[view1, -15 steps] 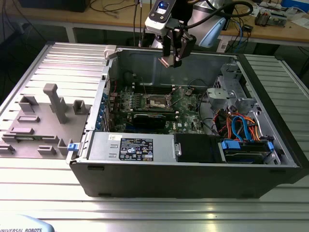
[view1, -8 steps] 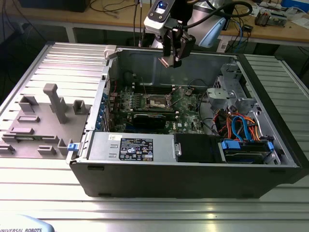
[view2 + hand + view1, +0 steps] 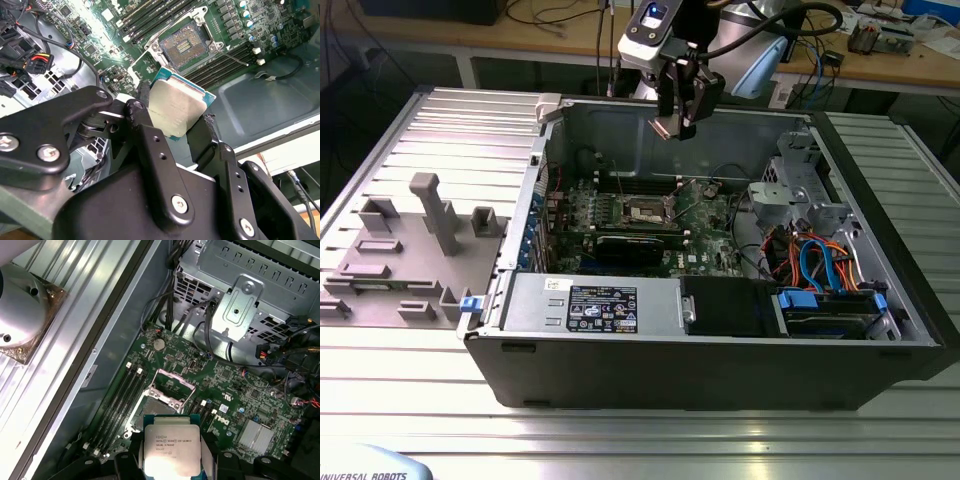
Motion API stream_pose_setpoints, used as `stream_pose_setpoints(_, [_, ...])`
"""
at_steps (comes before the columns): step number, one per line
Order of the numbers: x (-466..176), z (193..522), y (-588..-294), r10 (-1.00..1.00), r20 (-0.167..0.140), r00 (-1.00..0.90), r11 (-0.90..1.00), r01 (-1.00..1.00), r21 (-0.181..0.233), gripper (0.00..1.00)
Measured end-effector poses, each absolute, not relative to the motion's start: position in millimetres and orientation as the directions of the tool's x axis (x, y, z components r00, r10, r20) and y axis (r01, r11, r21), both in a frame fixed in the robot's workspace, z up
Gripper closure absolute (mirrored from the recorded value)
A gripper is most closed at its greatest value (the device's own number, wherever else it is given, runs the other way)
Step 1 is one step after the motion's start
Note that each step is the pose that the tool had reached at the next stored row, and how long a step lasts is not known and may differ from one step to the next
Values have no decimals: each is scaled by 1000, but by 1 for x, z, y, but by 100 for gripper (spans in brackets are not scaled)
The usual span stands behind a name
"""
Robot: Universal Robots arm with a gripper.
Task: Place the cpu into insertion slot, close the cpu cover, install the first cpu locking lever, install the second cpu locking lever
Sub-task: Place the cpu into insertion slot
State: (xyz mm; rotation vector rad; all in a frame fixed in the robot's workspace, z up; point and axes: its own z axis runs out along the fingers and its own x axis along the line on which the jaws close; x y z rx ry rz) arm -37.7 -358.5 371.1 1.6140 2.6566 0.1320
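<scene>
Exterior view first: high in the upper middle of the frame, above the open computer case (image 3: 720,370), the gripper (image 3: 672,126), clamped on the cpu (image 3: 663,126) (a small pale square at the fingertips). Well below, near the frame's centre, on the green motherboard (image 3: 710,225), the insertion slot (image 3: 645,212), with no chip in it. Toward the exterior view's left, a grey fixture block (image 3: 430,215) on the ribbed table (image 3: 620,440). Second wrist view next: black fingers (image 3: 150,135) pinching the cpu (image 3: 172,102) by two opposite edges, silvery top toward the camera, chip tilted. Beyond and apart from it, the insertion slot (image 3: 185,44), dark centre bare, memory slots (image 3: 150,15) alongside. First wrist view last: cpu (image 3: 170,447) gripped between the fingers (image 3: 209,455), green edge visible. Just past its far edge, the insertion slot, with the cpu cover (image 3: 176,377) apparently swung up off it, and a metal drive cage (image 3: 245,295) farther off.
</scene>
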Motion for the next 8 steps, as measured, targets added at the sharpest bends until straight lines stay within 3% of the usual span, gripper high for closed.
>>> stream_pose_setpoints(8, [-38,371,-359,891,18,-455,451,888,88,46])
